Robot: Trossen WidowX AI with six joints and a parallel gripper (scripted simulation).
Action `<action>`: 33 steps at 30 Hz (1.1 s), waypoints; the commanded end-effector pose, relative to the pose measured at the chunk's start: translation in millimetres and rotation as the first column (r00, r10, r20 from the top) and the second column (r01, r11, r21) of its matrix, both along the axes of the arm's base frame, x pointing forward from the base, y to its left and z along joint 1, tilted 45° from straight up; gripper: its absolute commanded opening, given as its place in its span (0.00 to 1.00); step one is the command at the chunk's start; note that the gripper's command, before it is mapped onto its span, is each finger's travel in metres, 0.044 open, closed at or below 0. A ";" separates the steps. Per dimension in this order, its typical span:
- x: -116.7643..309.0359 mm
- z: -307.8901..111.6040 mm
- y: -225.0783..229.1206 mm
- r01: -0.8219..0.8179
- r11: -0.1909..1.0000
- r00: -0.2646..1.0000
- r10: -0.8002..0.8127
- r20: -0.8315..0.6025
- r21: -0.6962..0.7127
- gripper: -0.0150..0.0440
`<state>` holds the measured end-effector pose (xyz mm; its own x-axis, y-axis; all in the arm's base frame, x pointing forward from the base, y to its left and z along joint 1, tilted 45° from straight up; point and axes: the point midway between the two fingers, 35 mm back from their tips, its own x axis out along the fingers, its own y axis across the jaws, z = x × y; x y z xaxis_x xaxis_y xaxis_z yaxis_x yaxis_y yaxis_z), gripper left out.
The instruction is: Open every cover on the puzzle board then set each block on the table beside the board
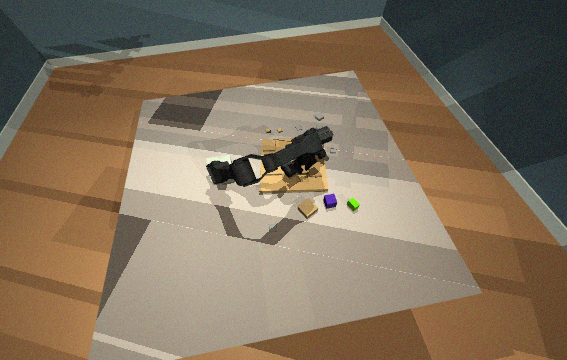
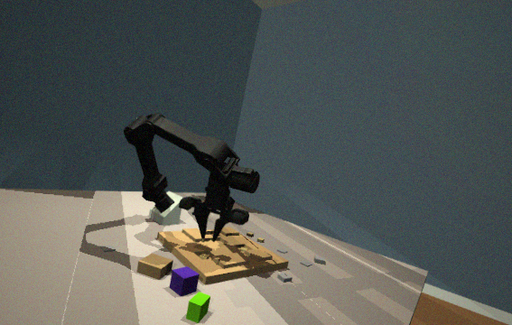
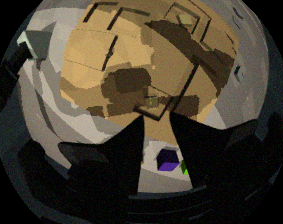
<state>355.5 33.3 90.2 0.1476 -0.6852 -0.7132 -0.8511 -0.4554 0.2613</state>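
The wooden puzzle board [image 1: 269,188] [image 2: 210,278] [image 3: 74,60] lies under the arm, with raised wooden pieces and dark shadows on it. My gripper [image 2: 209,238] [image 3: 156,117] is partly open and empty, its fingertips low over the board; the arm hides them in the top view. A raised piece with a small knob [image 3: 151,99] is just beyond the fingertips. Shadow leaves unclear which covers are open. A purple block [image 1: 330,201] [image 2: 184,281] [image 3: 168,160], a green block [image 1: 353,204] [image 2: 198,307] [image 3: 185,168] and a tan block [image 1: 308,207] [image 2: 155,265] rest on the table, clear of the board.
Small grey pieces [image 1: 319,117] [image 2: 320,260] lie beyond the board, and another grey piece [image 1: 333,150] [image 2: 284,276] is near its side. Two small yellow pieces [image 1: 279,130] [image 2: 260,240] lie behind it. The pale arm base [image 2: 166,214] [image 3: 39,41] stands beside the board.
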 end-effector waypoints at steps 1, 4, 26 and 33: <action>0.6 -5.7 -6.8 -0.001 1.000 1.000 0.001 -0.004 -0.003 0.50; 1.5 -10.6 -11.9 -0.001 1.000 1.000 0.001 -0.003 -0.003 0.50; 2.1 -13.5 -14.9 -0.001 1.000 1.000 0.001 -0.003 -0.003 0.50; 3.1 -17.9 -19.3 -0.001 1.000 1.000 0.001 -0.003 -0.003 0.50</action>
